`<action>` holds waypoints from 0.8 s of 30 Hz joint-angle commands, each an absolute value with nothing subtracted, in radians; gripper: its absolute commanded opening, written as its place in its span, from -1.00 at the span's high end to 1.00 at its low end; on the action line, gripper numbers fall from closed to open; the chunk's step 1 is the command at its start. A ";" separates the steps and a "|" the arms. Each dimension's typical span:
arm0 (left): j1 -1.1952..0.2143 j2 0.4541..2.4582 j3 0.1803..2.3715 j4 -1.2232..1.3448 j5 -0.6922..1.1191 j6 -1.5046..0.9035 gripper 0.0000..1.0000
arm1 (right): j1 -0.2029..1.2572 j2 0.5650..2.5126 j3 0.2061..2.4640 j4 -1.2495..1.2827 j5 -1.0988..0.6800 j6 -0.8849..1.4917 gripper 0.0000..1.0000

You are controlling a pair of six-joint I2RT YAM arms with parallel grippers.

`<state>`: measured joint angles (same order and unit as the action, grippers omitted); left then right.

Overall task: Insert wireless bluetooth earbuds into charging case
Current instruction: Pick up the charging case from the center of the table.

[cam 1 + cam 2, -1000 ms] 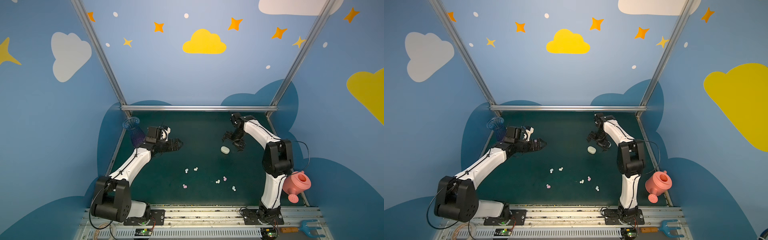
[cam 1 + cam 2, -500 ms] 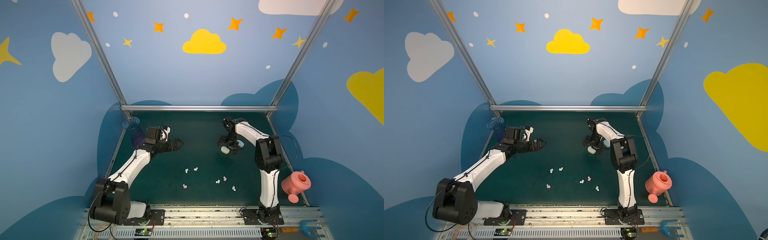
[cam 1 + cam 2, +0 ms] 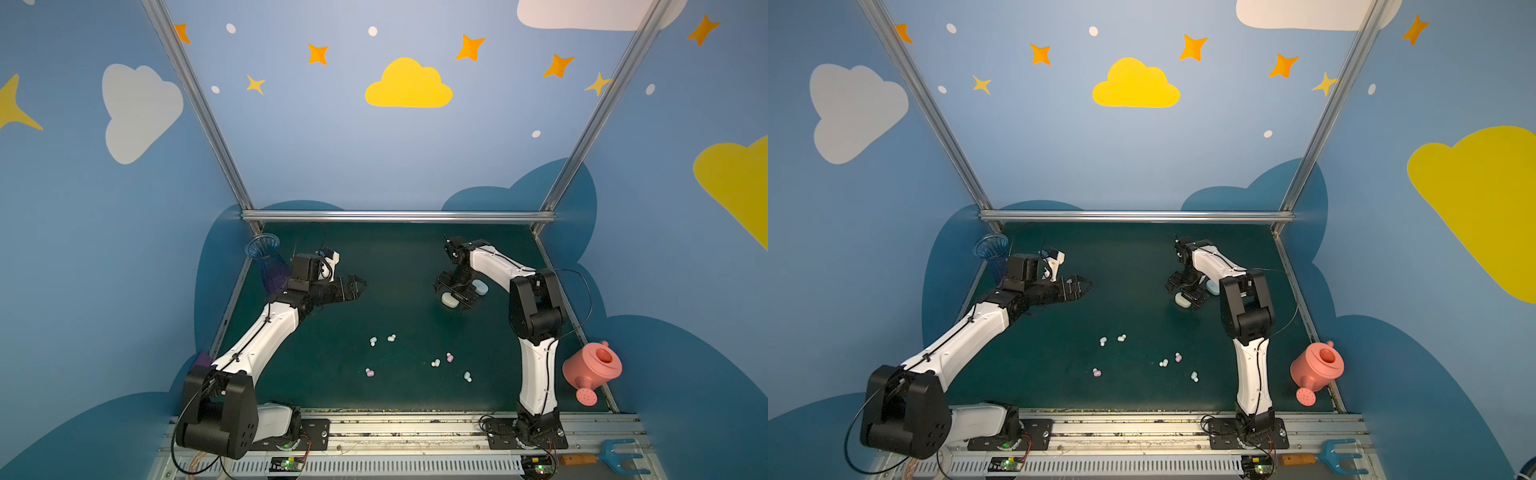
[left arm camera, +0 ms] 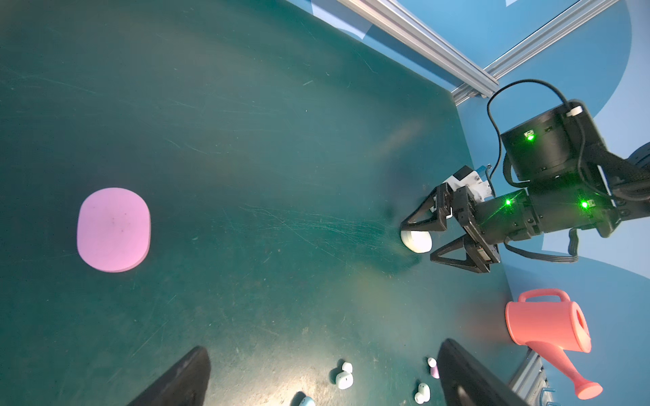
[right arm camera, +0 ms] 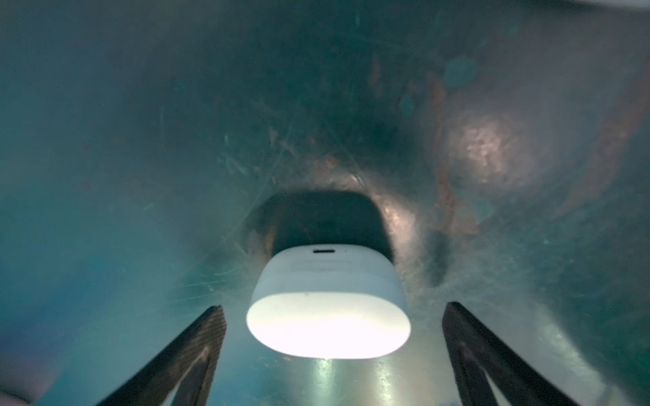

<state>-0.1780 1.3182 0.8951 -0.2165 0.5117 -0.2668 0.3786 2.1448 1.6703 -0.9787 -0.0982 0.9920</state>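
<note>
The right gripper [image 3: 453, 294] has swung down from the back corner and now straddles the white case [image 5: 327, 316], its jaws spread and clear of both sides. The left gripper [image 3: 359, 286] hovers empty, released. Six earbuds [image 3: 435, 363] lie scattered on the green mat [image 3: 395, 257], nearer the front.

My left arm [image 3: 266, 336] and right arm [image 3: 536, 374] both wear smooth white shells between chunky black joint housings, each bolted to a black base plate [image 3: 309, 430] at the six o'clock edge of the desk [image 3: 395, 257]. A thin black cable [image 3: 589, 291] loops off the right elbow toward three o'clock. The right gripper [image 4: 418, 242] has black open-triangle fingers [image 4: 457, 265], a white wrist block and small green lamps [image 4: 508, 202].
</note>
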 commanded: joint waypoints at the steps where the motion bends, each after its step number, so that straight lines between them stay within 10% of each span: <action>1: -0.179 1.295 0.883 -0.202 0.511 -0.267 -1.00 | 0.379 2.155 1.647 -0.957 -0.098 1.015 -0.79; 24: -0.182 1.283 0.874 -0.195 0.501 -0.264 -1.00 | 0.371 2.148 1.608 -0.912 -0.074 1.001 -0.40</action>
<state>-0.1795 1.3060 0.8856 -0.2104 0.5064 -0.2668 0.3748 2.1448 1.6245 -0.9360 -0.0872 1.0115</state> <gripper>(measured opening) 0.999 0.700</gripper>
